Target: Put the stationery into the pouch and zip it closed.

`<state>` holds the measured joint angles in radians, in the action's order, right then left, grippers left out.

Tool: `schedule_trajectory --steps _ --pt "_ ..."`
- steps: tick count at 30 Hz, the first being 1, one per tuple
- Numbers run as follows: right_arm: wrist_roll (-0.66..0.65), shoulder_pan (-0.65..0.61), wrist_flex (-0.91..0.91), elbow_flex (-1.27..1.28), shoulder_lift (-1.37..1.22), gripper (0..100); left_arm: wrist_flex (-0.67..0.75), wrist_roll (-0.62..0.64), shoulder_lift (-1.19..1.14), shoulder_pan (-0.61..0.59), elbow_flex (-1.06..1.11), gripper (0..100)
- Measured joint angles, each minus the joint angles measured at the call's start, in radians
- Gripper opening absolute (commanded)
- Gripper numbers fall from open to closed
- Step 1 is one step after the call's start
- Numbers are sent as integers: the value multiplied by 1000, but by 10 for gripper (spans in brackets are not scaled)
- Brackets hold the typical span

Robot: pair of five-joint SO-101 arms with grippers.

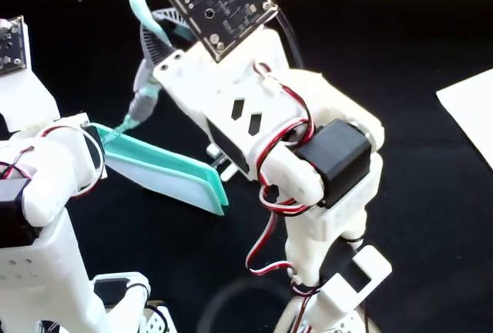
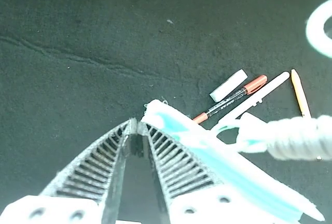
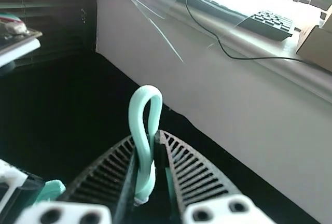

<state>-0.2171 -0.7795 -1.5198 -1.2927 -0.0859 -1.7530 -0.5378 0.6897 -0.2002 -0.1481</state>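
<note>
Desk (image 2: 78,27): black matte cloth, one long crease. Pouch (image 1: 166,171): flat, teal, smooth, held slanting above the desk. Left gripper (image 2: 137,125): ribbed jaws pressed together at the pouch's corner. Right gripper (image 3: 153,140): ribbed jaws pinching a rubbery teal loop (image 3: 145,175), up high. Loose on the desk, close together: white pen (image 2: 259,95); red-capped pen (image 2: 233,98), barrel print unreadable; orange pencil (image 2: 299,92); white block eraser (image 2: 229,85).
</note>
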Motion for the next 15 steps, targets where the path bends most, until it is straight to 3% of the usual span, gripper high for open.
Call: schedule_trajectory --steps 15 --pt "0 290 -233 0 127 9 2 0 0 2 0 7"
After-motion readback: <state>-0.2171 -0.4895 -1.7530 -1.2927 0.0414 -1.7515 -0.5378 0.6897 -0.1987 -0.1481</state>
